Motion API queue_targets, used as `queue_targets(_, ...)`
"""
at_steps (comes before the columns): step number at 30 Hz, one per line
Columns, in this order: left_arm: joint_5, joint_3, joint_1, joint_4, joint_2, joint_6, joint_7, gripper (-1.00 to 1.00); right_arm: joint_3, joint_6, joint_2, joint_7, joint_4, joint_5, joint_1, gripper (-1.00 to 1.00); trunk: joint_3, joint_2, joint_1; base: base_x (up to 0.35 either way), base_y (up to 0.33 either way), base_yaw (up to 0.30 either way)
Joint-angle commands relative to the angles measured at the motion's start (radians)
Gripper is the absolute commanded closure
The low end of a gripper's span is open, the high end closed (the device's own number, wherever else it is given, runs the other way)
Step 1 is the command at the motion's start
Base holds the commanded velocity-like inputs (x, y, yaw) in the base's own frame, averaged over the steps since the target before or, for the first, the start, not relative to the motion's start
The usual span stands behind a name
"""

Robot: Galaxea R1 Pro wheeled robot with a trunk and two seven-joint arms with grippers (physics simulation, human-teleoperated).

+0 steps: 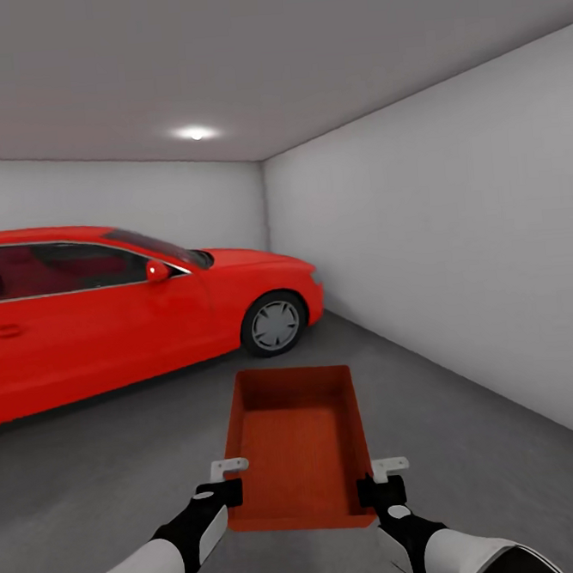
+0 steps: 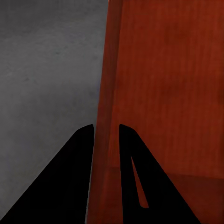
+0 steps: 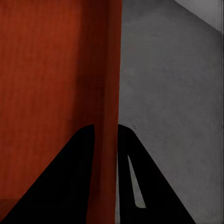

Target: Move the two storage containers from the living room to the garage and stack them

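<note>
Container (image 1: 299, 445) hangs above the garage floor (image 1: 471, 444), just right of the red car (image 1: 108, 322), left gripper (image 1: 222, 479) and right gripper (image 1: 383, 477) each pinching a side wall, apparently to keep it level.

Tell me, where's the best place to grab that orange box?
By its two long side walls, near the end closest to the robot, one gripper from each side. The storage container is open-topped with thin straight walls, so the left gripper and right gripper can each pinch one.

red car (image 1: 108, 318) cut off at left edge
</note>
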Motion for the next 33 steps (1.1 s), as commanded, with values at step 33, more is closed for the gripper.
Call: queue_targets(33,-0.002,0.024,0.0,-0.003,0.005,0.007,0.013,1.0,-0.038,0.0,-0.001,0.001,-0.002,0.013,-0.001,1.0,-0.002,-0.001,0.001,0.321,0.0,-0.277)
